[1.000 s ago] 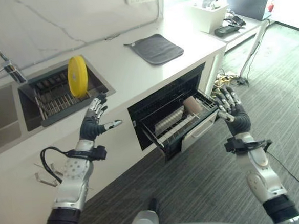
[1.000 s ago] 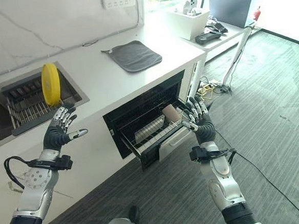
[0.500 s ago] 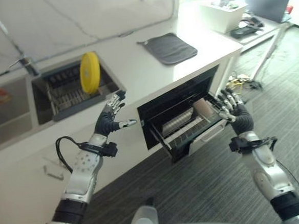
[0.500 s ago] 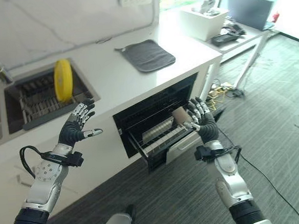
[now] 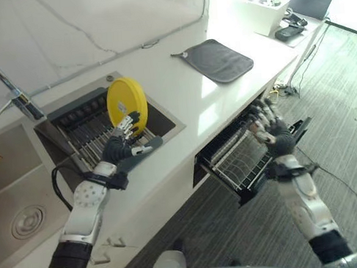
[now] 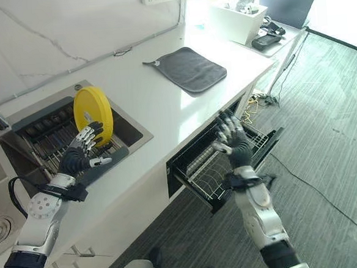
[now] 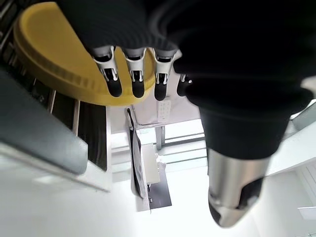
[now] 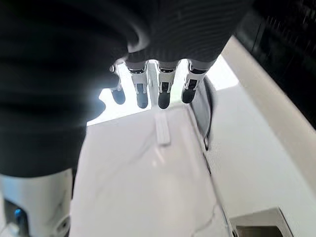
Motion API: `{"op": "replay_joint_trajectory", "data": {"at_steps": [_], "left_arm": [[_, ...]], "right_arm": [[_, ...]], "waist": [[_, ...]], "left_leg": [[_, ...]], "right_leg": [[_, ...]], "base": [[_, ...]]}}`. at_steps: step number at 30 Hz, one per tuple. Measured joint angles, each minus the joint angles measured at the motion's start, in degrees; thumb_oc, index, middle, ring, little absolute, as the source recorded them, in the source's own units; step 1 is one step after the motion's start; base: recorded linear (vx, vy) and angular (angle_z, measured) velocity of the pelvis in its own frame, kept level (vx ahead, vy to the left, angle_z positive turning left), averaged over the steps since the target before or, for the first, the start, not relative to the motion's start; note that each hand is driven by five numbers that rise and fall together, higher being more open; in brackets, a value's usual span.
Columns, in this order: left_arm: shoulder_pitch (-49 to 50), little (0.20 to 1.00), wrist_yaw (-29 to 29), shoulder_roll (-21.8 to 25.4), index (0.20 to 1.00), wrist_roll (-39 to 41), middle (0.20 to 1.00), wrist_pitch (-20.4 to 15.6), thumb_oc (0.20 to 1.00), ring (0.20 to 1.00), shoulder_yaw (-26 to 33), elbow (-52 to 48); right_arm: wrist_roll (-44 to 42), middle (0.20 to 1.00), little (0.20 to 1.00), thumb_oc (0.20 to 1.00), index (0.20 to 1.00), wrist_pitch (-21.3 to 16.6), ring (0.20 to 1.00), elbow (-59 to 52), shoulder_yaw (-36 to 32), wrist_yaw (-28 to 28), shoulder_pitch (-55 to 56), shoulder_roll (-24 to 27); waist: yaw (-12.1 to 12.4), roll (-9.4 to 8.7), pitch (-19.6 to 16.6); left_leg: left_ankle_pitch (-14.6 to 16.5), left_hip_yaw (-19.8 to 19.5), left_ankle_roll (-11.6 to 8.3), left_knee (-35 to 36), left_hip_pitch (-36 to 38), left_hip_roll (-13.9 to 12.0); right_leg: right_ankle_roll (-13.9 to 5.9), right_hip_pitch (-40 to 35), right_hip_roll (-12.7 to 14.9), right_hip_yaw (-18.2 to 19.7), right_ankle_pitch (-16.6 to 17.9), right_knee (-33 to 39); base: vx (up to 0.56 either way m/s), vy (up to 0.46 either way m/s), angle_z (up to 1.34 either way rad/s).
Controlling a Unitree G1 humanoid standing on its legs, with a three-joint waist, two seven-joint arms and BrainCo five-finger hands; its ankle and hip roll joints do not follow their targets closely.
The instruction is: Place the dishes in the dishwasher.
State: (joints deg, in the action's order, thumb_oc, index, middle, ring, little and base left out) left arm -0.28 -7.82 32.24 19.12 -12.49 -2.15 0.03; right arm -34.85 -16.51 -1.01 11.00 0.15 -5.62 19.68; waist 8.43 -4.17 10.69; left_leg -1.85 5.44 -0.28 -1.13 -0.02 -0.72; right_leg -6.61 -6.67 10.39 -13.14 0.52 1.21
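A yellow plate [image 5: 126, 104] stands on edge in the dish rack [image 5: 87, 137] inside the sink. My left hand [image 5: 119, 148] is open right in front of the plate's lower rim, fingers straight and spread. In the left wrist view its fingertips [image 7: 134, 85] lie over the yellow plate [image 7: 54, 64]; whether they touch it I cannot tell. The dishwasher's wire rack [image 5: 240, 164] is pulled out below the counter. My right hand [image 5: 270, 129] hovers open above it, holding nothing, its fingers [image 8: 160, 89] straight.
A grey mat [image 5: 220, 60] lies on the white counter [image 5: 182, 100] right of the sink. The faucet [image 5: 13, 90] rises at the sink's far left. A white box [image 5: 260, 7] and a desk stand at the far right. Grey striped floor surrounds the open dishwasher.
The camera has swung toward the sink. My left hand has moved only a little, near the yellow plate. The right hand stays open by the dishwasher rack.
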Motion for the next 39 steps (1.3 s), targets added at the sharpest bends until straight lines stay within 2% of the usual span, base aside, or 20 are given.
{"op": "replay_joint_trajectory", "data": {"at_steps": [3,6,11,15,18,19,20,22,24,27,30,33,35,36,39], "left_arm": [[2.99,1.0,0.3,-1.55,1.0,0.02,1.0,0.11,1.0,1.0,-0.05,-0.1],[2.79,1.0,0.37,-2.3,1.0,0.02,1.0,0.1,1.0,1.0,-0.04,-0.11],[2.46,1.0,1.0,-2.3,1.0,0.02,1.0,0.1,1.0,1.0,0.04,-0.25],[2.62,1.0,1.58,-2.4,1.0,0.04,1.0,0.11,1.0,1.0,1.08,-2.03],[2.28,1.0,3.92,-3.54,1.0,0.06,1.0,0.1,1.0,1.0,2.2,-2.39],[1.98,1.0,5.29,-4.71,1.0,0.06,1.0,-0.01,1.0,1.0,2.27,-2.78],[1.78,1.0,6.91,-5.44,1.0,0.08,1.0,-0.02,1.0,1.0,3.35,-3.4],[2.41,1.0,7.58,-5.1,1.0,0.04,1.0,-0.02,1.0,1.0,4.6,-4.56],[2.29,1.0,7.13,-4.43,1.0,0.05,1.0,-0.18,1.0,1.0,5.01,-7.08],[2.44,1.0,4.88,-2.88,1.0,0.05,1.0,-0.18,1.0,1.0,5.91,-8.91],[2.48,1.0,2.82,-2.69,1.0,0.26,1.0,-0.08,1.0,1.0,6.84,-8.93],[2.52,1.0,0.26,-2.54,1.0,1.25,1.0,-0.05,1.0,1.0,6.94,-9.03],[2.68,1.0,-0.93,-1.91,1.0,2.26,1.0,0.08,1.0,1.0,7.28,-9.03],[2.68,1.0,-1.71,-1.9,1.0,2.27,1.0,0.07,1.0,1.0,7.5,-9.02],[2.86,1.0,-3.0,-1.47,1.0,2.5,1.0,0.07,1.0,1.0,9.46,-9.04]], "right_arm": [[-0.07,1.0,1.0,1.0,1.0,1.05,1.0,0.12,-1.7,0.03,1.54,2.47],[-0.11,1.0,1.0,1.0,1.0,1.1,1.0,0.16,-2.82,0.06,2.34,3.63],[-0.08,1.0,1.0,1.0,1.0,1.19,1.0,0.23,-2.7,0.29,1.67,3.57],[-0.1,1.0,1.0,1.0,1.0,3.53,1.0,-0.98,-2.51,3.88,1.34,3.61],[-0.09,1.0,1.0,1.0,1.0,5.27,1.0,-4.59,1.33,7.09,-2.02,3.88],[-0.06,1.0,1.0,1.0,1.0,6.11,1.0,-4.07,4.51,7.6,-5.37,3.74],[-0.05,1.0,1.0,1.0,1.0,7.42,1.0,-1.28,8.6,6.95,-10.77,3.63],[-0.15,1.0,1.0,1.0,1.0,7.66,1.0,-0.45,8.53,6.57,-12.53,2.55],[-0.21,1.0,1.0,1.0,1.0,8.52,1.0,0.29,8.09,5.53,-14.29,1.83],[-0.39,1.0,1.0,1.0,1.0,9.59,1.0,2.89,7.64,3.2,-16.68,-0.22],[-1.44,1.0,1.0,1.0,1.0,9.82,1.0,3.02,5.78,1.18,-17.11,-1.41],[-1.41,1.0,1.0,1.0,1.0,9.87,1.0,8.3,4.69,-0.68,-18.95,-3.17],[-1.29,1.0,1.0,1.0,1.0,9.85,1.0,9.78,4.18,-1.83,-19.66,-3.82],[-1.28,1.0,1.0,1.0,1.0,9.84,1.0,10.84,4.0,-2.87,-20.36,-3.68],[-1.28,1.0,1.0,1.0,1.0,9.64,1.0,11.85,2.7,-5.11,-22.24,-3.57]], "waist": [[-0.4,2.0,-1.24],[-0.59,3.51,-2.27],[-0.34,3.45,-2.9],[0.17,3.44,-2.91],[1.03,3.08,-3.1],[2.13,2.15,-3.78],[4.71,1.14,-4.34],[8.02,0.62,-4.67],[9.31,-0.24,-4.84],[13.05,-0.77,-4.98],[14.35,-0.8,-4.92],[15.47,-1.14,-4.64],[17.36,-1.39,-4.19],[17.41,-1.43,-4.07],[17.96,-1.95,-3.06]], "left_leg": [[-0.4,-0.08,-0.6,0.21,-0.02,-1.09],[-1.49,-0.26,-1.68,1.83,0.59,-2.44],[-3.66,-0.32,-2.19,5.31,1.93,-3.09],[-3.93,-0.37,-2.25,5.9,2.2,-3.13],[-4.05,-1.14,-2.4,5.91,2.12,-3.13],[-4.2,-1.94,-2.64,5.93,2.11,-3.21],[-4.04,-3.59,-3.05,5.92,1.98,-3.09],[-3.95,-4.8,-2.89,6.13,1.17,-2.79],[-3.9,-6.95,-2.69,5.79,0.39,-2.14],[-3.82,-9.93,-2.57,4.98,-0.82,-1.02],[-3.8,-11.8,-2.49,4.76,-1.27,-0.22],[-3.48,-14.33,-2.05,3.86,-1.84,1.04],[-3.37,-14.74,-1.92,3.41,-2.55,1.66],[-3.09,-15.84,-1.67,2.62,-3.07,2.23],[-2.79,-17.25,-1.42,1.94,-3.48,3.01]], "right_leg": [[-0.15,-0.53,-1.33,0.22,-0.04,1.25],[0.72,-0.89,-2.87,0.04,0.34,2.42],[1.19,-1.18,-3.81,-0.03,1.17,3.74],[1.19,-1.27,-3.87,-0.24,1.16,3.76],[1.18,-1.86,-3.97,-1.3,1.15,3.78],[1.34,-2.3,-4.13,-2.03,0.92,3.79],[1.37,-2.98,-4.22,-3.76,0.57,3.82],[1.3,-3.14,-4.14,-4.86,0.4,3.81],[1.08,-3.86,-3.85,-7.0,-0.21,3.81],[0.9,-5.02,-3.52,-10.12,-0.96,3.79],[0.57,-5.79,-3.16,-12.18,-1.53,3.79],[0.23,-7.07,-2.65,-14.49,-2.11,3.78],[0.19,-7.15,-2.25,-14.66,-2.63,3.77],[0.04,-7.61,-2.06,-15.95,-2.81,3.77],[0.31,-8.21,-1.77,-16.1,-3.29,3.77]], "base": [[0.05,0.007,-0.08],[0.01,0.007,-0.02],[0.0,0.0,0.0],[-0.01,-0.003,0.01],[-0.04,-0.04,0.15],[-0.02,-0.042,0.56],[-0.02,-0.062,0.5],[0.01,-0.034,0.35],[0.03,-0.015,0.59],[0.06,0.012,0.61],[0.07,0.039,0.5],[0.07,0.053,0.46],[0.1,0.076,0.37],[0.07,0.046,0.38],[0.08,0.021,0.33]]}}
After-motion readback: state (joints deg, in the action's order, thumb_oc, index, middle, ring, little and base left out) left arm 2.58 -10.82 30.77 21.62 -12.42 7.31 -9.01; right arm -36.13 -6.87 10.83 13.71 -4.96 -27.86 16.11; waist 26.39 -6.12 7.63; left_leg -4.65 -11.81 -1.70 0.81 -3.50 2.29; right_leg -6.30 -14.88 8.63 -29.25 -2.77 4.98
